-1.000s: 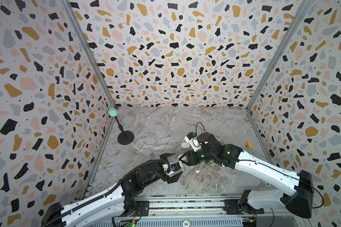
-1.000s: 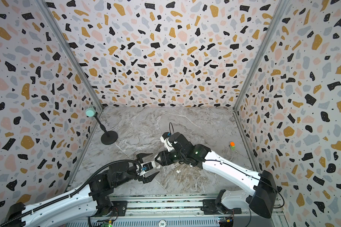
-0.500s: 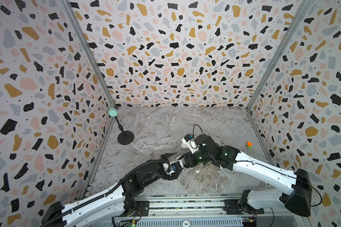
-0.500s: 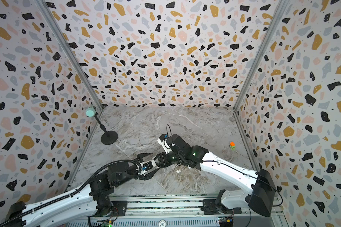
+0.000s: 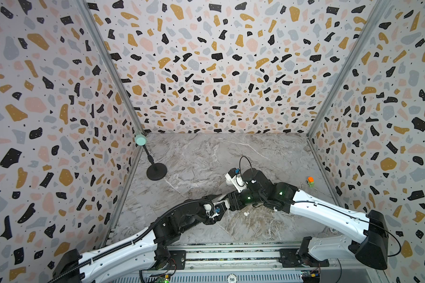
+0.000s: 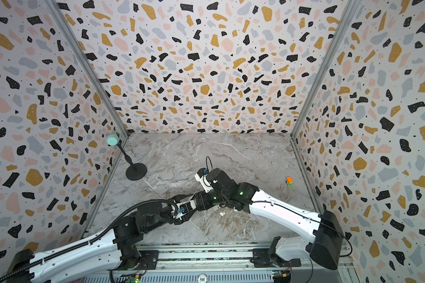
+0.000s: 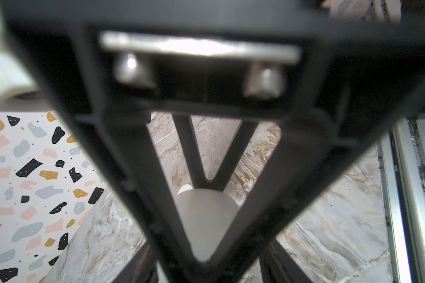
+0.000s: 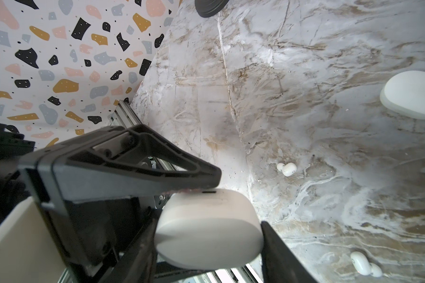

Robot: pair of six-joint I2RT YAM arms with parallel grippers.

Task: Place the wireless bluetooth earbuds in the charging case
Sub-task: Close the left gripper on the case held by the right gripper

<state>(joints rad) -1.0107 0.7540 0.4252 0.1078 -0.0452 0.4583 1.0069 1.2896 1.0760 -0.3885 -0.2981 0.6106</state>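
**Charging case clamped in the right gripper at the front middle of the table**

In both top views the right arm [image 5: 329, 215] is seen stretched low from its base at the front right toward the middle of the marble table [image 5: 206, 156]. The left arm [image 5: 123, 250] is reached in from the front left. The left gripper [image 5: 219, 208] is set nose to nose with the right gripper [image 8: 241, 203].

In the right wrist view the right gripper's jaws are closed onto the charging case [image 8: 206, 227]. One black finger [image 8: 133, 169] is pressed against each end, and a finger of the left gripper is laid on its upper face. The left gripper's jaws are apart. In the left wrist view the case is glimpsed only through a blurred black finger frame close to the lens.

The held case is shown as a smooth, matt white, rounded pebble. A small dark slot is seen on its upper face beside the fingertip. It is lifted clear of the marble.

A second white case [image 8: 412, 95] is laid on the table well apart from it, with a seam visible round its edge.

Two glossy white earbuds [image 8: 287, 169] are seen loose on the marble. One lies between the two cases. The other [image 8: 363, 267] lies past a finger pressed on the case's end. In both top views one is visible [image 5: 246, 214] just in front of the right wrist.
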